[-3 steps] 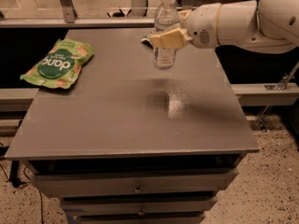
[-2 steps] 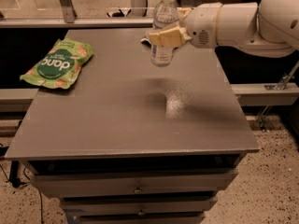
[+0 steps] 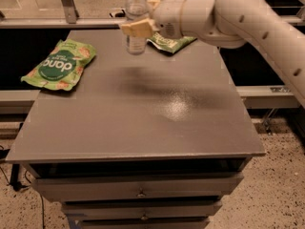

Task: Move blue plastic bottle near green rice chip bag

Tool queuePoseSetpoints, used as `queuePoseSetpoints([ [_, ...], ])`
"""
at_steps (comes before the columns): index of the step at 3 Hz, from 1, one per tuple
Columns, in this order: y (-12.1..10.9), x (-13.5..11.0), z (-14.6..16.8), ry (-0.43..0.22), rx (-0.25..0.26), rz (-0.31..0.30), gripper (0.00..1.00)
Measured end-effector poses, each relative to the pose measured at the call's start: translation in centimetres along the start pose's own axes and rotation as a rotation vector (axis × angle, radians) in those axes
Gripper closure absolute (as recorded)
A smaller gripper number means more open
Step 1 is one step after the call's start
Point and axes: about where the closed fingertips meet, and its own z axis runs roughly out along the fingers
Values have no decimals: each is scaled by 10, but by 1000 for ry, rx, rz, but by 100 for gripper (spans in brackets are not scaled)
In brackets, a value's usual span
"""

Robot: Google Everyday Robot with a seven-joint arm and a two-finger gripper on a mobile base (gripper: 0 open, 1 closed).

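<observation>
Plainly, the hand (image 3: 139, 20) grips the bottle (image 3: 136, 43) upright at the desk's (image 3: 143, 128) far edge, well apart from the green bag (image 3: 59, 65) on the left; the carry across remains.

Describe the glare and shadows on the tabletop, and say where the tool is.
Camera view: a pale glare patch sits right of centre on the table; a soft dark shadow lies beneath the arm; the tool is at the far edge, shut on the blue plastic bottle.

"dang" on green rice chip bag (image 3: 59, 65).
</observation>
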Motion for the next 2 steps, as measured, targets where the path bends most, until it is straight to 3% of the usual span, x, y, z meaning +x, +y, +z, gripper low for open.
queuePoseSetpoints([
  [2, 31, 21, 109, -15, -163, 38, 100],
])
